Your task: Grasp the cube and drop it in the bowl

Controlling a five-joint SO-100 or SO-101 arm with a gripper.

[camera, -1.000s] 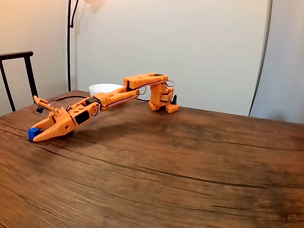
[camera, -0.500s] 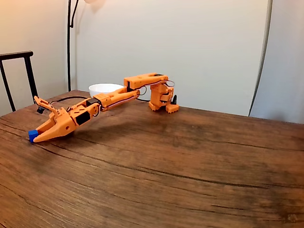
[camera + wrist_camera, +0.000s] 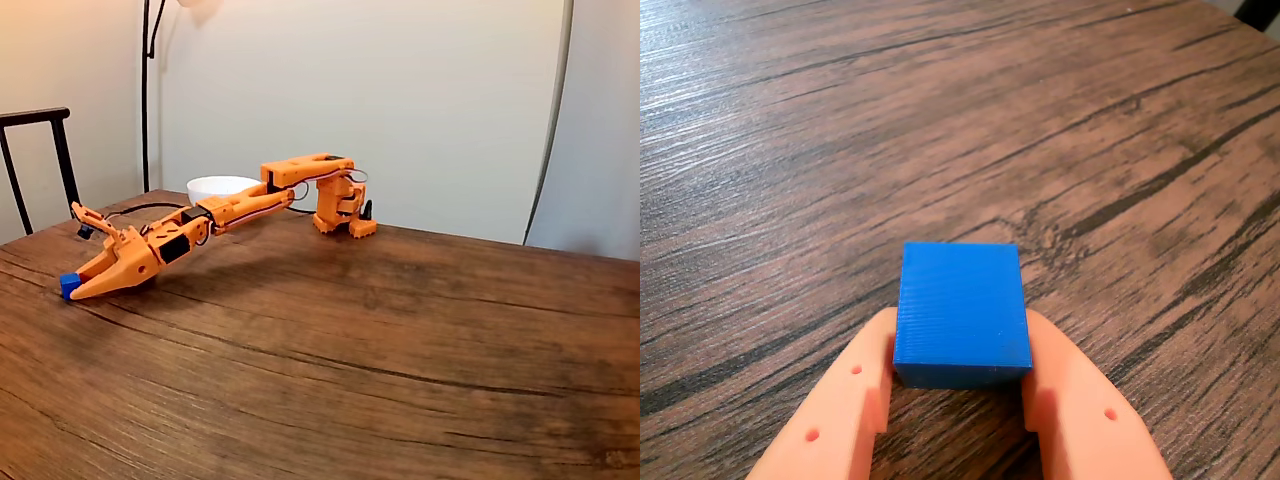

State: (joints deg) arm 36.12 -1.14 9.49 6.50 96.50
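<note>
Lighting even and moderately bright in both views, warm in tone. In the fixed view the arm (image 3: 240,205) casts a soft, diffuse shadow on the desk (image 3: 400,350) (edges slightly soft overall). Wrist view sharp on the cube (image 3: 962,312); pale sheen across the wood grain upper left.

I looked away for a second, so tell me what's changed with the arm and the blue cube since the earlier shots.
The gripper closed its fingers on the blue cube a second ago; the cube now sits pinched at the fingertips, low at the wooden table. In the last half second nothing visibly moved. The white bowl and arm base stayed put.
</note>
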